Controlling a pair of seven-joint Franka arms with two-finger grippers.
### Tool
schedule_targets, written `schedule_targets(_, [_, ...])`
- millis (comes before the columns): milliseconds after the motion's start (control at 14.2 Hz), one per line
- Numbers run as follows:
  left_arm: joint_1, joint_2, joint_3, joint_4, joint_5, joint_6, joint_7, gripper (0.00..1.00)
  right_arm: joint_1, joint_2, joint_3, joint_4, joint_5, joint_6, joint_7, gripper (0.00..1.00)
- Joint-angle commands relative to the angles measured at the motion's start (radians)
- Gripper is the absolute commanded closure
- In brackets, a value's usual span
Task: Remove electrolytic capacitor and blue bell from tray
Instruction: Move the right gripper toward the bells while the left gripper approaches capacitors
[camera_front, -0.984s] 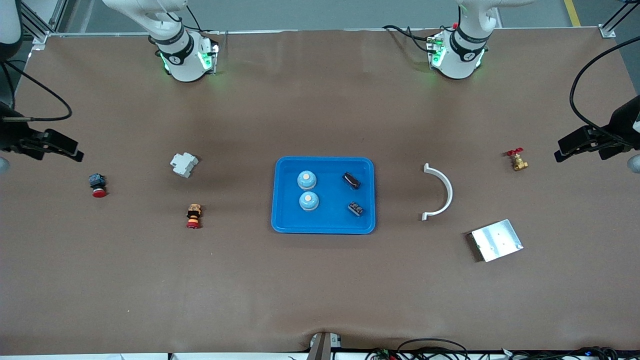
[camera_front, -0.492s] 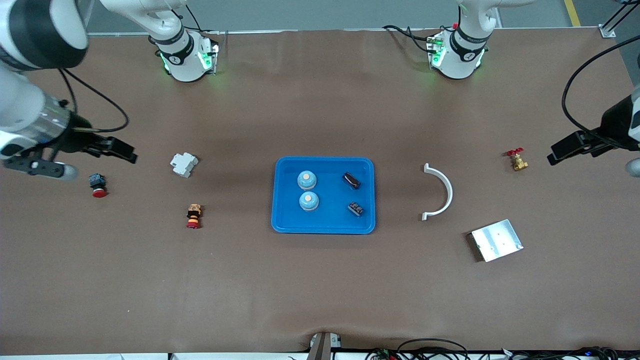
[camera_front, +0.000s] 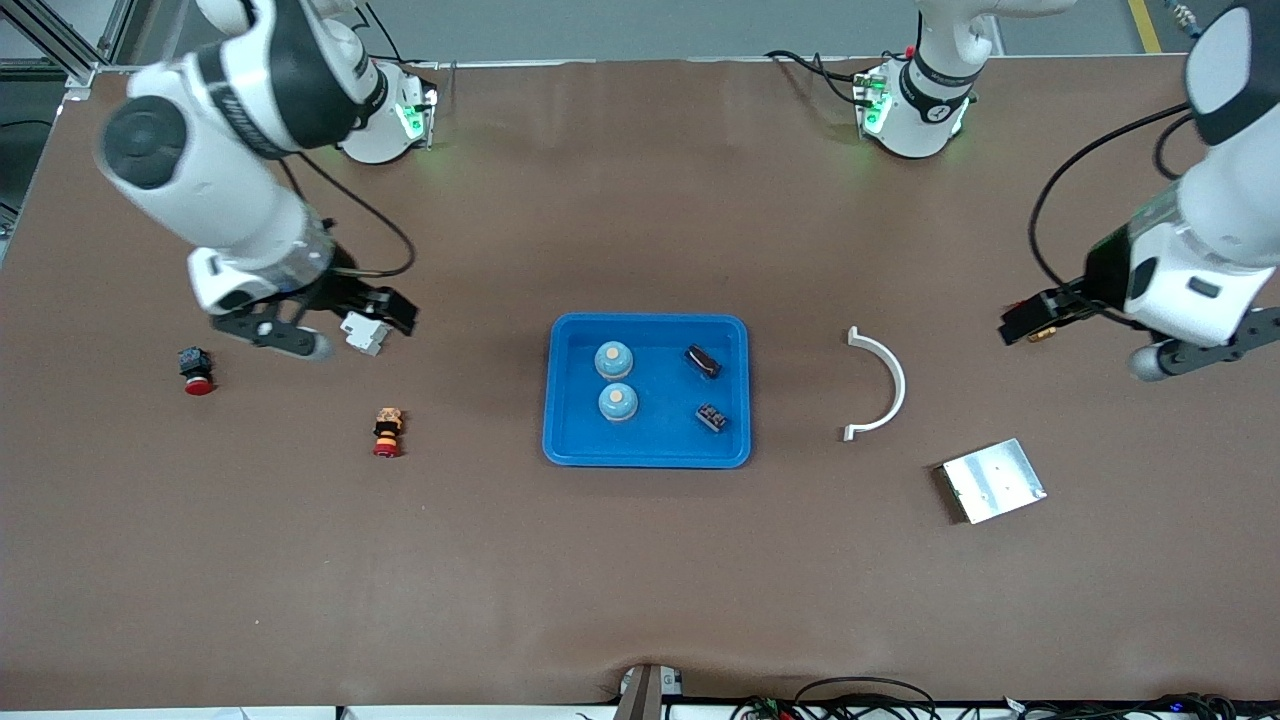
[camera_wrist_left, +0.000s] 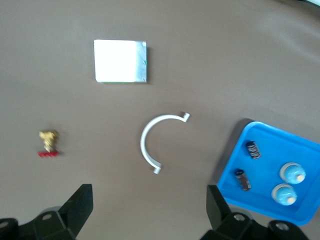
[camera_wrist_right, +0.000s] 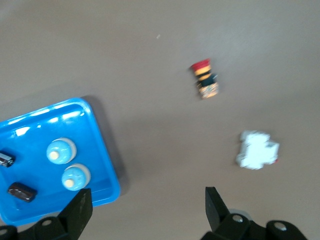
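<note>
Inside the blue tray (camera_front: 560, 440) at mid-table: two blue bells (camera_front: 613, 359) toward the right arm's end, one nearer the front camera than the other, and two dark capacitors (camera_front: 702, 361) toward the left arm's end. Over the white breaker block (camera_front: 364, 331) off the tray's right-arm end, the right gripper (camera_front: 350, 318), jaws spread wide and empty. Over the brass valve (camera_wrist_left: 48, 143), past the white curved bracket (camera_front: 880, 382) off the tray's left-arm end, the left gripper (camera_front: 1040, 322), likewise wide open, holding nothing.
</note>
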Motion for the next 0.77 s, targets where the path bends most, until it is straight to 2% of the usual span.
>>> schedule_targets(0, [-0.068, 0.061, 0.002, 0.014, -0.017, -0.003, -0.117, 0.00, 0.100, 0.057, -0.013, -0.003, 0.010, 0.068, 0.145, 0.00])
schedule_targets(281, [-0.173, 0.153, 0.002, 0.018, -0.017, 0.000, -0.269, 0.00, 0.222, 0.156, -0.013, -0.002, -0.001, 0.137, 0.295, 0.00])
schedule_targets(703, [-0.312, 0.303, 0.000, 0.017, -0.028, 0.253, -0.554, 0.00, 0.355, 0.304, -0.016, 0.000, -0.007, 0.325, 0.506, 0.00])
